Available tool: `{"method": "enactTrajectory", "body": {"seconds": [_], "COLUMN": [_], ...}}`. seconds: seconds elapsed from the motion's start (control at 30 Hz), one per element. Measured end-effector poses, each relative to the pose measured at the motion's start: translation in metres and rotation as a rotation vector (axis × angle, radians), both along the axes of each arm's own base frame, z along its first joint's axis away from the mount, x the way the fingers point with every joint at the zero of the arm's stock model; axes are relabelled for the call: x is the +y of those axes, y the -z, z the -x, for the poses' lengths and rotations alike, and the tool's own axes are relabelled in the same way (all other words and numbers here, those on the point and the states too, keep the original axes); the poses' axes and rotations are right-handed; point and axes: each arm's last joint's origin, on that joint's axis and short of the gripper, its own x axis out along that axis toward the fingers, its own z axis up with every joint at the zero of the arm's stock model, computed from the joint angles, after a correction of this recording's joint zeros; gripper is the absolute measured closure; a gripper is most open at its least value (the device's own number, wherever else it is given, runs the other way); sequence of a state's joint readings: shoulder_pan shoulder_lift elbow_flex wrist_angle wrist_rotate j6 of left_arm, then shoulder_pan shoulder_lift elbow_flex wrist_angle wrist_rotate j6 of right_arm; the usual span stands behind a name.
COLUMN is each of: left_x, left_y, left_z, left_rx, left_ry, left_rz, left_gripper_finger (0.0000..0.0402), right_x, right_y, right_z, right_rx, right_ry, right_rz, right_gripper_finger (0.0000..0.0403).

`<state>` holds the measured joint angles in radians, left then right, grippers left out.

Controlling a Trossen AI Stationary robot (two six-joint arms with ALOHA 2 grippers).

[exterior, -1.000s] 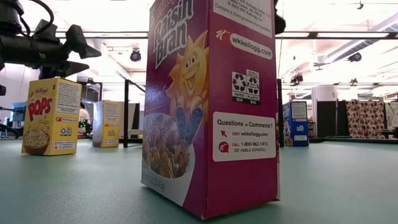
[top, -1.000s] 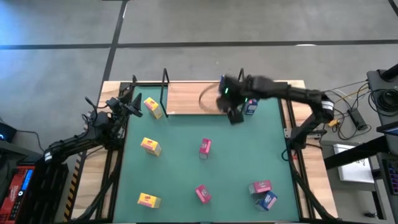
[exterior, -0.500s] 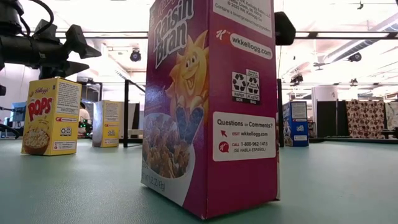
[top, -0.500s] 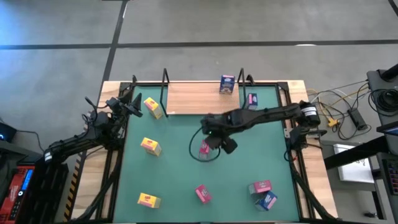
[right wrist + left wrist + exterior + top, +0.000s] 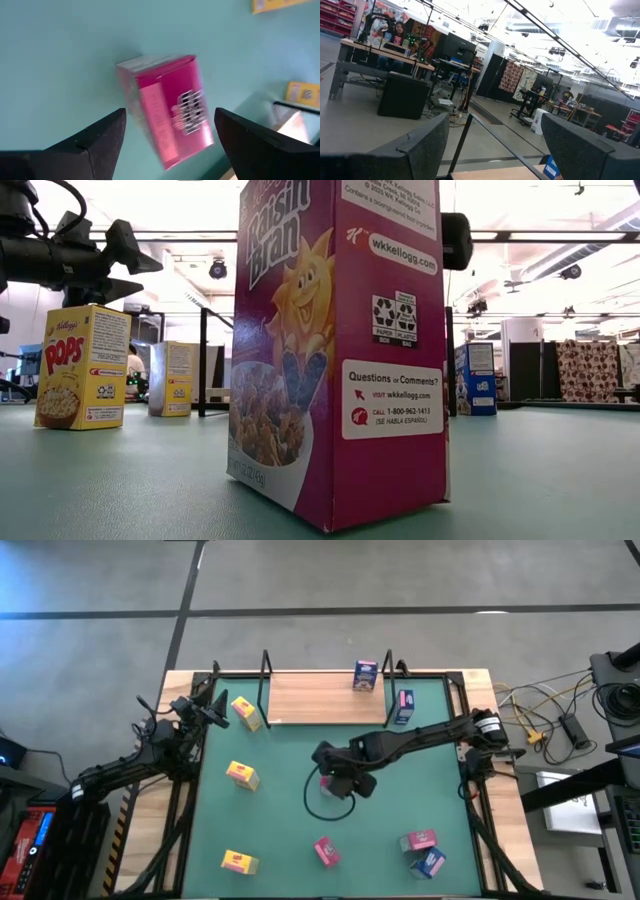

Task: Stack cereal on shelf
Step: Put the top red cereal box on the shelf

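Observation:
My right gripper point(image 5: 334, 780) is open above the middle of the green table, fingers pointing down. A pink cereal box point(image 5: 165, 107) stands on the table below and between its two fingers point(image 5: 100, 142), apart from both. The same box shows in the high view point(image 5: 326, 781). One blue box point(image 5: 366, 675) stands on the wooden shelf point(image 5: 310, 698) near its right end. Another blue box point(image 5: 404, 705) stands on the table beside the shelf. My left gripper point(image 5: 213, 712) waits open at the table's left edge, near a yellow box point(image 5: 245, 712).
Yellow boxes stand at left point(image 5: 241, 775) and near left point(image 5: 238, 862). Two pink boxes point(image 5: 326, 851) point(image 5: 418, 839) and a blue one point(image 5: 428, 861) stand near the front edge. Black wire uprights point(image 5: 266, 675) stand at the shelf's ends. A pink box point(image 5: 340, 350) fills the low view.
My right gripper has gone from the shelf's right end toward the table's near edge and left, and now hangs over the pink box in the middle. The blue box on the shelf stands uncovered behind it.

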<state>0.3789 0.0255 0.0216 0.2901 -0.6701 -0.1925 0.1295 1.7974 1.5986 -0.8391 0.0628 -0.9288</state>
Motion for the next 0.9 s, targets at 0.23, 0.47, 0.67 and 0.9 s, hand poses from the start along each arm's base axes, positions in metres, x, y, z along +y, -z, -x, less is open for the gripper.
{"method": "enactTrajectory", "body": {"seconds": [0.23,0.47,0.67,0.9], "left_x": [0.000,0.000,0.000,0.000], "left_y": [0.000,0.000,0.000,0.000], "left_z": [0.000,0.000,0.000,0.000], "left_rx": [0.000,0.000,0.000,0.000], "left_ry": [0.000,0.000,0.000,0.000], "left_rz": [0.000,0.000,0.000,0.000], "left_gripper_finger": [0.0102,0.0102,0.0102,0.0102], "right_x": [0.002,0.003,0.003,0.000], "right_y": [0.004,0.016,0.025,0.025], "right_z": [-0.003,-0.008,-0.008,-0.007], "right_rx": [0.000,0.027,0.079,0.088], "right_ry": [-0.036,-0.105,-0.092,-0.051], "right_rz": [0.000,0.032,0.038,0.015], "right_gripper_finger": [0.0110,0.0110,0.0118,0.0167]}}
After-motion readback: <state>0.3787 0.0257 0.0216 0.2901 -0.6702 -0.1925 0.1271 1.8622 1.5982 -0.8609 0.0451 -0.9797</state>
